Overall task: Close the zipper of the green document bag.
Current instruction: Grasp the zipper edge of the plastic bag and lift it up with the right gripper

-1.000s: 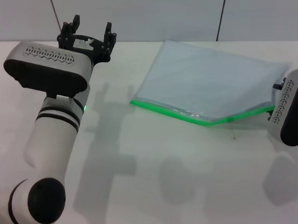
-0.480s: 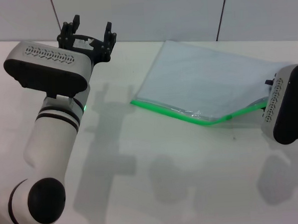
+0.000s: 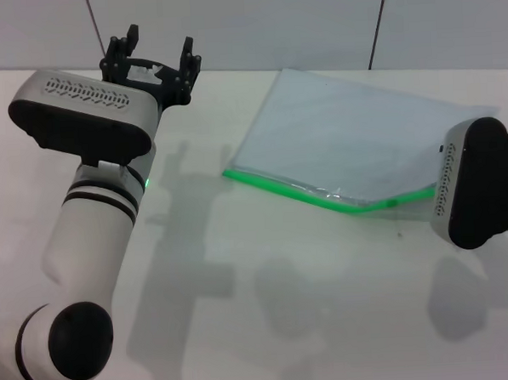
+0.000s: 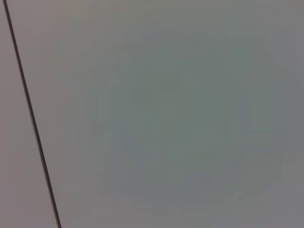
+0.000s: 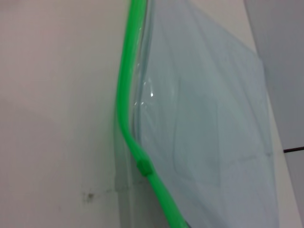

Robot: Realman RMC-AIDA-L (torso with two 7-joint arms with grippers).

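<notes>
Diagonally, the flat translucent blue-grey document bag (image 3: 345, 143) is lying, its bright green zipper (image 3: 323, 199) facing the robot; left gripper (image 3: 149, 63) is hanging spread above the white table (image 3: 269, 317).

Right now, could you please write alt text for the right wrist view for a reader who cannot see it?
A pale blue-grey translucent bag lies on a white table, its bright green zipper running along the edge and bending at a small darker green slider. No gripper fingers show.
</notes>
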